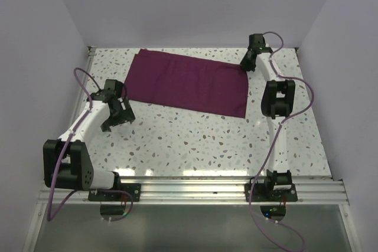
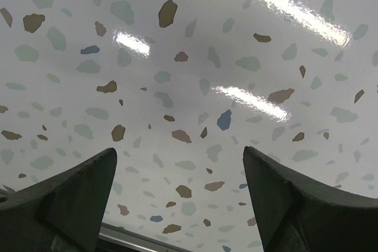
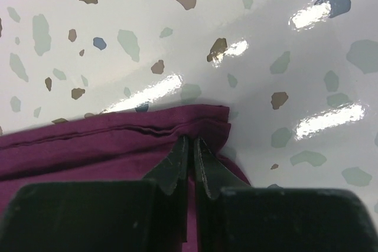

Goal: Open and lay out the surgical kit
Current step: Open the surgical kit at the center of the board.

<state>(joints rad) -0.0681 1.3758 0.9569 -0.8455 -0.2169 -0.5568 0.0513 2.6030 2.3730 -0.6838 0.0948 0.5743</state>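
Observation:
The surgical kit shows as a dark purple cloth wrap (image 1: 186, 84), folded into a flat rectangle at the back of the speckled table. My right gripper (image 1: 245, 64) is at the wrap's far right corner. In the right wrist view its jaws (image 3: 190, 140) are shut, pinching the layered hem of the cloth (image 3: 88, 146) near that corner. My left gripper (image 1: 115, 116) hovers just off the wrap's near left corner. Its jaws (image 2: 179, 151) stand wide open over bare table, with nothing between them. Whatever the wrap contains is hidden.
The terrazzo table (image 1: 195, 140) is walled in white on the left, back and right. An aluminium rail (image 1: 189, 190) carrying both arm bases runs along the near edge. Purple cables loop from each arm.

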